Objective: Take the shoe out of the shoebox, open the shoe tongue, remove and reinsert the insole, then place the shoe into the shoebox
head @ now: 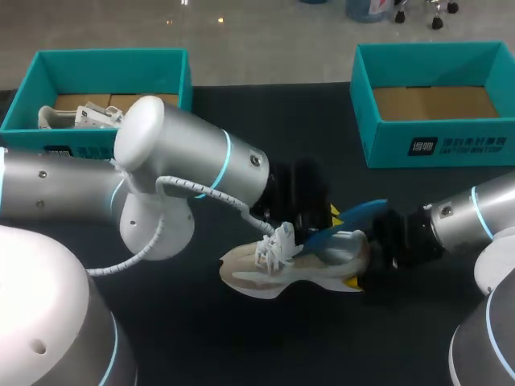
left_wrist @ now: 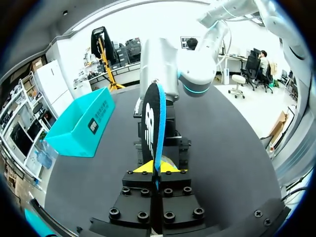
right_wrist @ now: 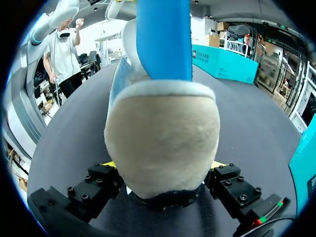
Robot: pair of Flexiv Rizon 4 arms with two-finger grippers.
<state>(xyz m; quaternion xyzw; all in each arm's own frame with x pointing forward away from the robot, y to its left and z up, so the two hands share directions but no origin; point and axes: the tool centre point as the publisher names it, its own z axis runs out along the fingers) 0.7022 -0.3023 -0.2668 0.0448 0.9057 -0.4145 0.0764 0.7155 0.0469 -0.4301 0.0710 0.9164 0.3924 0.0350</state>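
Observation:
A beige and white shoe (head: 294, 261) stands on its sole in the middle of the dark table. My right gripper (head: 362, 264) comes in from the right and is shut on its heel. In the right wrist view the heel (right_wrist: 163, 143) fills the space between the fingers of the right gripper (right_wrist: 163, 165), touching both. A blue insole (head: 358, 215) sticks up out of the shoe's opening. My left gripper (head: 331, 215) is above the shoe and shut on the insole. In the left wrist view the insole (left_wrist: 154, 118) stands on edge, pinched by the left gripper (left_wrist: 157, 168).
A teal shoebox (head: 105, 60) at the back left holds another white shoe (head: 80, 117). A second teal shoebox (head: 434, 145) stands at the back right with a bare cardboard floor. My left arm's elbow (head: 161, 145) bulks over the table's left half.

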